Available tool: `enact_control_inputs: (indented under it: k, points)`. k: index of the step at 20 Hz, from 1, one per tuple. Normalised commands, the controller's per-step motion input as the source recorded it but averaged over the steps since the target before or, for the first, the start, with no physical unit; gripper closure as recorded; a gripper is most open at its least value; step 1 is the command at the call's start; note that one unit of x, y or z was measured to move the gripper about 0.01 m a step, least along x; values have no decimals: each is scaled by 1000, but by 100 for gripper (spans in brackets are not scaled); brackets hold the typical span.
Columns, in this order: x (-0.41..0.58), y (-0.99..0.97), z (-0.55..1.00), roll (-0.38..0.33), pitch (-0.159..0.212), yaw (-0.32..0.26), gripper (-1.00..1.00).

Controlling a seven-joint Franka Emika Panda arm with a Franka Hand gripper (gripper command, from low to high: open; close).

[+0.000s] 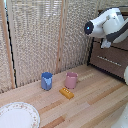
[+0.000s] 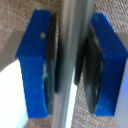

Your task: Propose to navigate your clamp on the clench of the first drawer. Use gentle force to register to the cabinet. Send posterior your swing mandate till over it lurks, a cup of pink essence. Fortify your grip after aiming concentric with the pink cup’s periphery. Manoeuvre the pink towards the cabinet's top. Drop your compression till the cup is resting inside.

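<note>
Exterior view
Arm (image 1: pixel 107 24): white, bulky, reaching in from the exterior view's right, high above the tabletop; the gripper itself is hidden behind it against the cabinet.
Cabinet (image 1: pixel 111 59): dark brown, just below and behind the arm; the silver bar of a lower drawer (image 1: pixel 107 60) shows under the arm.
Pink cup (image 1: pixel 71 79): upright on the tabletop (image 1: pixel 95 100), well below the arm and off toward the exterior view's left, well apart from it.
Blue cup (image 1: pixel 46 80): upright, beyond the pink cup, farther still from the arm.
Yellow block (image 1: pixel 66 92): flat on the tabletop, just in front of the pink cup.
Plate (image 1: pixel 17 115): patterned rim, farthest from the arm, at the near corner.

Wrist view
Gripper (image 2: pixel 73 65): narrow; its two blue-tipped fingers (image 2: pixel 35 60) close from either side on the handle, dark pads touching or nearly touching it.
Handle (image 2: pixel 74 45): silver bar running straight between the fingers, centred in the gap.
Screen (image 2: pixel 17 20): light beige woven surface behind the fingers; its weave is visible.
</note>
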Motion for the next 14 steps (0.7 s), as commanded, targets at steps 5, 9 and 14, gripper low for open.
enact_control_inputs:
  k: [5,9,14]
  points:
    - [96,1000,-154,0,16,15,100]
    - [426,572,-49,-42,15,-63,100]
    - [340,258,-17,-50,35,-85,-100]
